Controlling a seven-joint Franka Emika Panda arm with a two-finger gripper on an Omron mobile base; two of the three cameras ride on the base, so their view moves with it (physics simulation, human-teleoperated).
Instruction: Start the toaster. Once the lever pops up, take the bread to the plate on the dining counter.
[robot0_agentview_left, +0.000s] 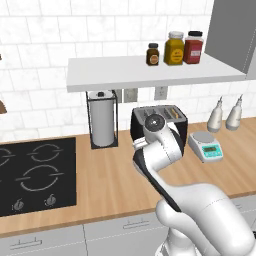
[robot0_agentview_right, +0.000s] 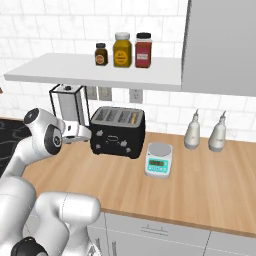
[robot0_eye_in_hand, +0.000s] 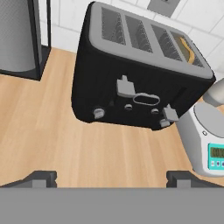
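The black four-slot toaster (robot0_eye_in_hand: 131, 87) stands on the wood wall counter against the tiles, also seen as the toaster (robot0_agentview_right: 118, 131) and, half hidden behind my arm, the toaster (robot0_agentview_left: 172, 122). A tan slice of bread (robot0_eye_in_hand: 188, 50) sits in its rightmost slot, its top edge showing as the bread (robot0_agentview_right: 133, 118). Two small grey levers and knobs are on the toaster's face. My gripper (robot0_eye_in_hand: 112, 177) is open, fingertips wide apart, a short way in front of that face and touching nothing; the gripper (robot0_agentview_right: 86, 133) hovers in front of the toaster. The plate and the dining counter are out of view.
A paper-towel holder (robot0_agentview_left: 102, 122) stands left of the toaster and a white kitchen scale (robot0_agentview_right: 158, 160) right of it. Two pale bottles (robot0_agentview_right: 205, 132) stand at the wall. The black hob (robot0_agentview_left: 35, 175) lies far left. A shelf (robot0_agentview_left: 150, 72) with three jars hangs above.
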